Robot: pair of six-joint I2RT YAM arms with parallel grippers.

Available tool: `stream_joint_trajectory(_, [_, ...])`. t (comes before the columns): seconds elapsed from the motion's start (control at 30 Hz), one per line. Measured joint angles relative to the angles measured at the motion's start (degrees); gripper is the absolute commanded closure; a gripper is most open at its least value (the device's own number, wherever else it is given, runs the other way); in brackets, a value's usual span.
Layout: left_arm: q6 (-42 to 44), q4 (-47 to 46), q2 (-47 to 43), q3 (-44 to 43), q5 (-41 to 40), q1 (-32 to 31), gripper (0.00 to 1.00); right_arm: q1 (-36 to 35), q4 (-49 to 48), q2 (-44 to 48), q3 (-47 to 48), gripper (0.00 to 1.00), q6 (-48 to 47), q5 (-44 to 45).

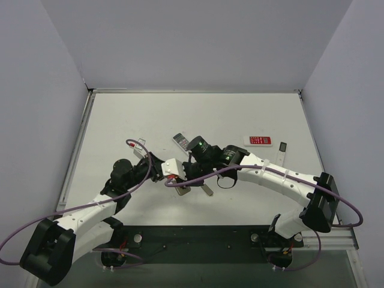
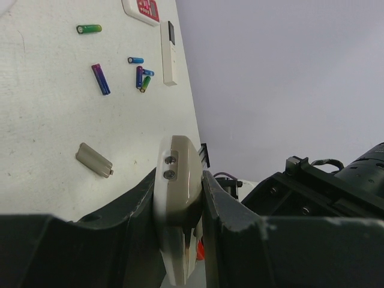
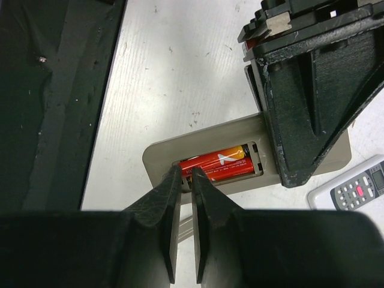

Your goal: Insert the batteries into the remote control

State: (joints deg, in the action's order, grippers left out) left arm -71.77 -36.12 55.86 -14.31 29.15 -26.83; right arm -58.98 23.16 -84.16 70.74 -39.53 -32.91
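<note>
The left gripper is clamped on the remote, holding it above the middle of the worktop, tan back turned to the other arm so the open bay can be reached. Two red batteries lie in that bay. The right gripper is all but closed and holds nothing, its tips at one battery's end, probably to press it home. Beyond lie the cover, then loose batteries, then a slim white remote and a red remote towards the right edge. One battery's white mark is not legible.
</note>
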Motion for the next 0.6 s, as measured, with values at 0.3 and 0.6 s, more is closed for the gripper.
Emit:
stream_joint_trajectory(0.3, [0.46,1.70,-1.70,0.02,-2.75,0.37,1.00,-0.04,-2.25,-0.74,0.00,0.97,2.97,2.05])
stream_joint_trajectory(0.6, [-0.96,3.10,-2.60,0.81,-3.85,0.22,1.00,0.02,-9.99,-2.80,-0.90,1.00,4.98,4.20])
